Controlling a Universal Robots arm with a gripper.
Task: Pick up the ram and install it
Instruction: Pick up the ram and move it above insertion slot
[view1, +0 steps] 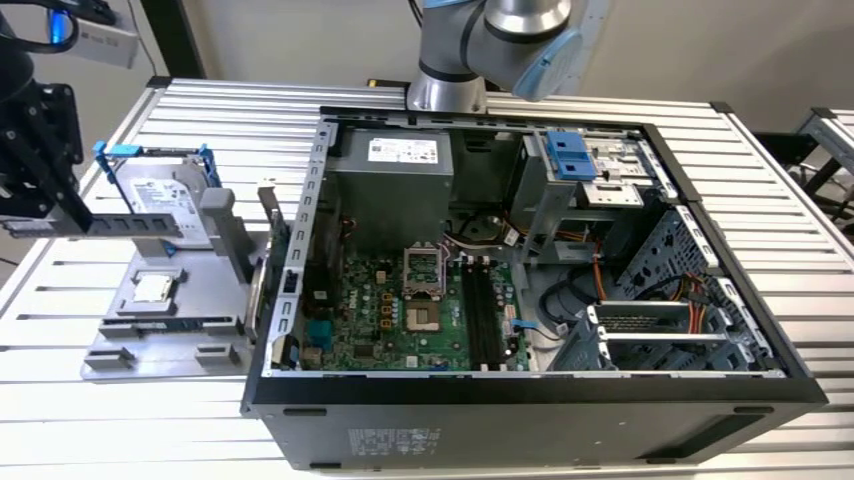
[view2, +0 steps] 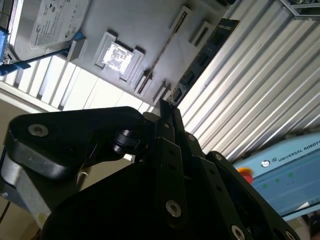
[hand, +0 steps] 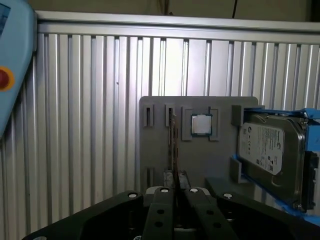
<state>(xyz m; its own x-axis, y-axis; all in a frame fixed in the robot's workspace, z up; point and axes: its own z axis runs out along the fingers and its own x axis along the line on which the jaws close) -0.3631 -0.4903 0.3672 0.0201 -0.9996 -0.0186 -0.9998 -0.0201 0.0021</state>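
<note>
We see the gripper (hand: 175, 189) clamped near the middle of the ram (hand: 173, 140), held edge-on over the grey tray (hand: 220, 155) beside the open computer case (view1: 534, 395); we judge the stick light, stiff and fragile, best pinched by its flat faces

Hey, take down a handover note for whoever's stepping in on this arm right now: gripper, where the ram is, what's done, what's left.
Gripper: shut on the ram, holding it near its middle.
Ram: in the exterior view it looks lifted clear of the gray tray, on that view's left of the open computer case.
Done: the pickup, as far as the views show.
Left: the ram is not installed; the black memory slots on the motherboard look empty.
</note>
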